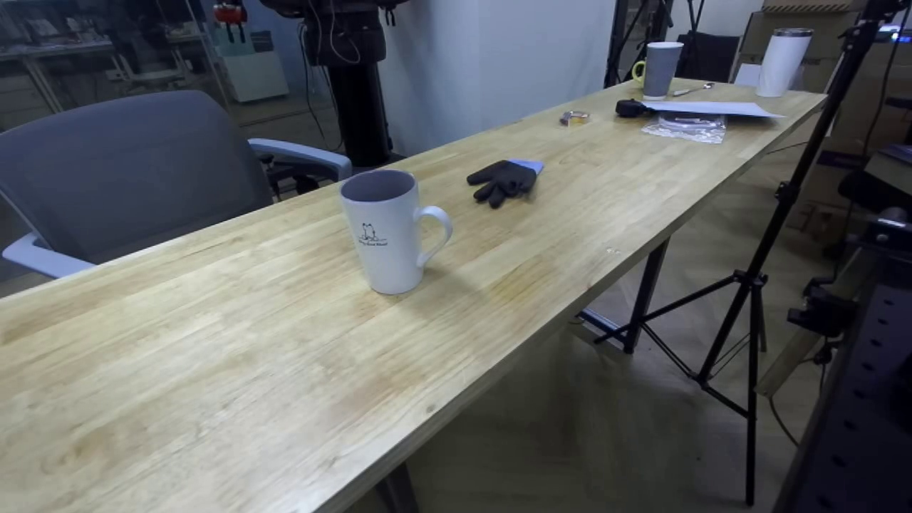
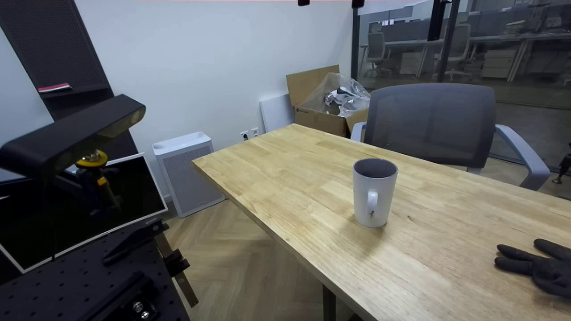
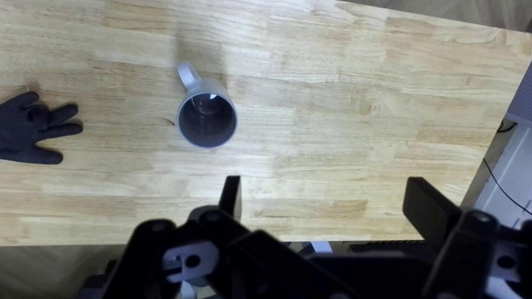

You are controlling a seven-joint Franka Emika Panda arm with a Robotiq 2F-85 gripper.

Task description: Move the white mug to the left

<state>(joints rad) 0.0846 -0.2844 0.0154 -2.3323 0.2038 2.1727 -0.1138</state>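
While the mug (image 1: 390, 239) stands, the claw (image 3: 324, 182) gapes—aloft.

Bright tabletop (image 1: 235, 356), pale sheen, soft shadow beside white mug (image 3: 207, 114), dim floor (image 1: 556, 427)

I see a black glove (image 1: 507, 181) lying on the wooden tabletop (image 1: 271, 356). A grey chair (image 1: 135, 167) stands by one long edge, a black tripod (image 1: 752, 279) by the opposite one. In an exterior view, I see a grey cup (image 1: 662, 71) and a tall white tumbler (image 1: 782, 65) near the far short edge. An open box (image 2: 320, 119) sits near a corner at the opposite end.
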